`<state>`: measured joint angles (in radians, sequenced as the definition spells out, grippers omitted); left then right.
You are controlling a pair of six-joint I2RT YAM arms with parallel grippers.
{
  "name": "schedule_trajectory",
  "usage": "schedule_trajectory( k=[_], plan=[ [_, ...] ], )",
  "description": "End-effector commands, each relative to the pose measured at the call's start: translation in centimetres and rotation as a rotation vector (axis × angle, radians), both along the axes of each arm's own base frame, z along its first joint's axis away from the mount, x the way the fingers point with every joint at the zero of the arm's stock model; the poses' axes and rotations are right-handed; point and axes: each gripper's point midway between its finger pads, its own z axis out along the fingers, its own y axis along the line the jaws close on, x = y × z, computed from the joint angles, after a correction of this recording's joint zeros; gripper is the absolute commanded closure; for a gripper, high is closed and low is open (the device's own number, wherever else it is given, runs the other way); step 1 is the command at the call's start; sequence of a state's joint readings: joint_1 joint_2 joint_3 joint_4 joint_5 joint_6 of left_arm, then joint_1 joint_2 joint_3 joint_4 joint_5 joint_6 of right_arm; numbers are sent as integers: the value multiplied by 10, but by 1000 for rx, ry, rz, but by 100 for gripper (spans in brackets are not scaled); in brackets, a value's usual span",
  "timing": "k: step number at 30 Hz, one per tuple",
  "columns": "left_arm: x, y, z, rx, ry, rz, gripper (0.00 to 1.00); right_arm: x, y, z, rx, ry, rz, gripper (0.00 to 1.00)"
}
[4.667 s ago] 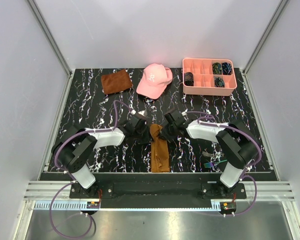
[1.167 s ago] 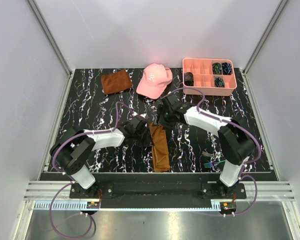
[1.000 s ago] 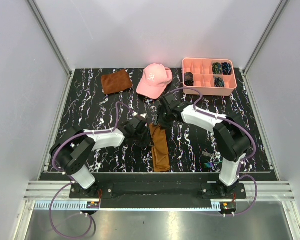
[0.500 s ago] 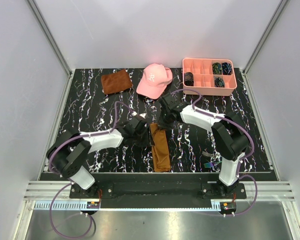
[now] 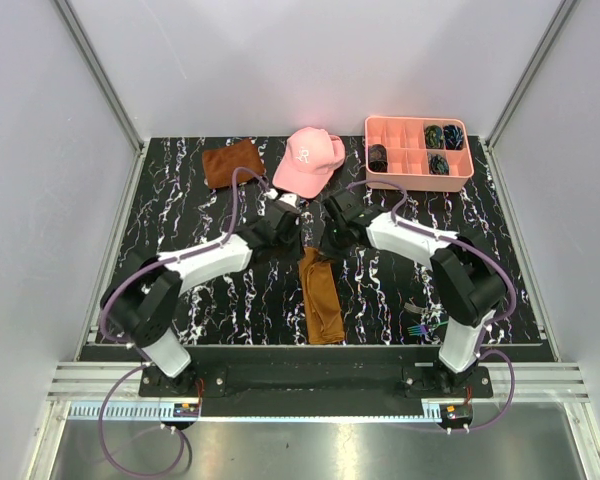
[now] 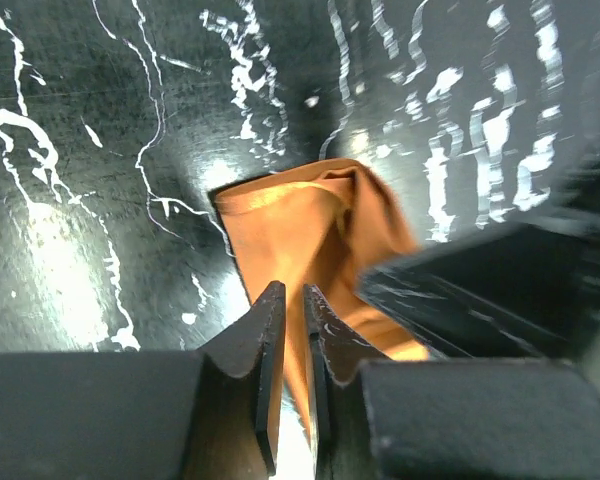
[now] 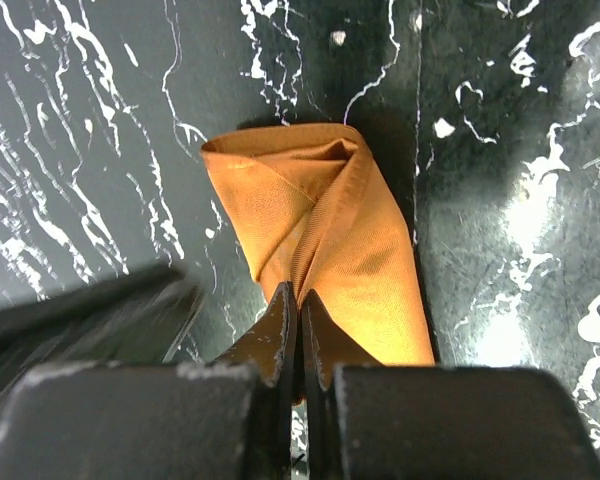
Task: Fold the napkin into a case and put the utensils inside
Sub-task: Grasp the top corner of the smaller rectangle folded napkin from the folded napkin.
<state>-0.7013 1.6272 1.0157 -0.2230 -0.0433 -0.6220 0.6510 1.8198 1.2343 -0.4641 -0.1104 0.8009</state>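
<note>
since half a second ago the left arm has stretched away from its base, and the left gripper point(image 5: 292, 238) now sits farther up the table point(image 5: 210, 290), just left of the far end of the napkin point(image 5: 320, 297), where before it lay lower, beside the cloth's left edge. the right gripper point(image 5: 326, 244) has hardly shifted and hangs at that same far end from the right. the napkin lies as 1 long, narrow orange-brown strip near the middle of the table, running from between the 2 grippers back toward the arm bases, its near end a little wider and rumpled.

in the left wrist view the left gripper's 2 fingers point(image 6: 265, 340) stand almost together, with only a thin slit between them, low over the cloth, whose far end bunches up at 1 corner. orange shows through the slit, but i cannot tell whether any cloth is caught there. in the right wrist view the right gripper's jaws are pressed tight together, their tips over the strip just below a triangular flap folded across its far end. whether they pinch any fabric is not clear.

the utensils point(image 5: 420, 325) lie on the table near the right arm's base, well apart from the napkin. along the far edge sit a rust-brown cloth point(image 5: 232, 162), a pink cap point(image 5: 308, 160) and a pink tray point(image 5: 417, 181).
</note>
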Motion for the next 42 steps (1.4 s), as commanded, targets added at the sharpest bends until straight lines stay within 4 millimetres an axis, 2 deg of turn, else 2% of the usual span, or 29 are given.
schedule_trajectory(
  k=[1, 5, 10, 14, 19, 22, 28, 37, 41, 42],
  plan=[
    [19, -7, -2, 48, -76, -66, 84, 4, -2, 27, 82, -52, 15, 100],
    [18, -14, -9, 79, -94, -96, 80, 4, -7, 30, 108, -49, 3, 100],
    [18, -17, -19, 117, -94, -92, 76, 2, -2, 24, 131, -27, 19, 100],
    [15, -18, -13, 119, -123, -76, 73, 1, -1, 21, 137, -22, 23, 100],
    [16, -28, -6, 105, -156, -95, 65, 1, 0, 21, 144, -17, 25, 100],
    [17, -33, -13, 125, -143, -107, 63, 1, 1, 24, 151, -17, 25, 100],
    [21, -28, -25, 183, -126, -89, 63, 1, 3, 25, 158, -15, 26, 100],
    [26, -24, -35, 236, -111, -79, 72, -1, 5, 22, 168, 0, 28, 100],
    [27, -25, -34, 240, -120, -76, 83, -1, 5, 22, 175, 5, 29, 100],
    [27, -26, -33, 237, -121, -76, 90, -1, 6, 22, 178, 6, 29, 100]
  ],
)
